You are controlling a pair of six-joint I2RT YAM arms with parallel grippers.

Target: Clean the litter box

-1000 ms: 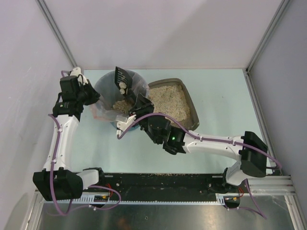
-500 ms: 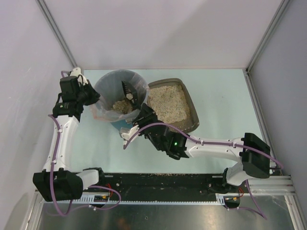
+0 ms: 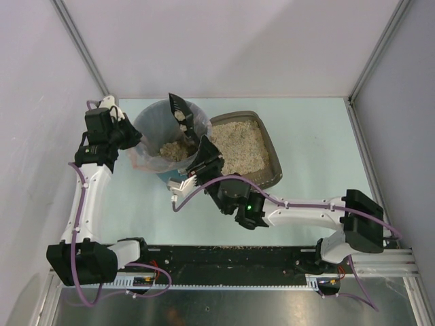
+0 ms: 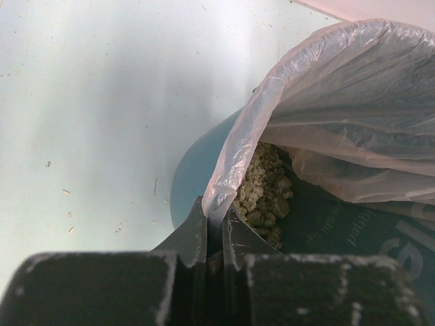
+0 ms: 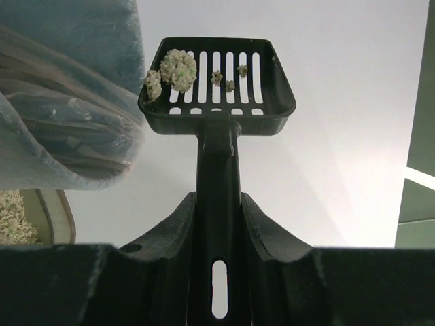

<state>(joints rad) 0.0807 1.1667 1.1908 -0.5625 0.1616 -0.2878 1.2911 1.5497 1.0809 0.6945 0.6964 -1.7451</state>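
Observation:
The grey-brown litter box (image 3: 269, 146) with beige granules stands at the back, right of the teal bin (image 3: 160, 122). My right gripper (image 3: 202, 158) is shut on the handle of a black slotted scoop (image 3: 180, 115). The scoop is tilted up over the bin's right rim and holds a few pale clumps (image 5: 178, 68). My left gripper (image 3: 128, 136) is shut on the bin's clear plastic liner (image 4: 234, 173) at the bin's left rim. Clumped litter (image 4: 265, 193) lies inside the bin. A corner of the litter box (image 5: 58, 214) shows in the right wrist view.
Grey enclosure walls stand close behind and to both sides, with a metal post (image 3: 370, 61) at the back right. The pale teal tabletop (image 3: 319, 156) extends right of the litter box. A black rail (image 3: 231, 257) with scattered granules runs along the near edge.
My right gripper has swung the scoop: it dipped lower into the bin half a second ago and is now raised and tilted up toward the bin's back rim. The left arm has not moved.

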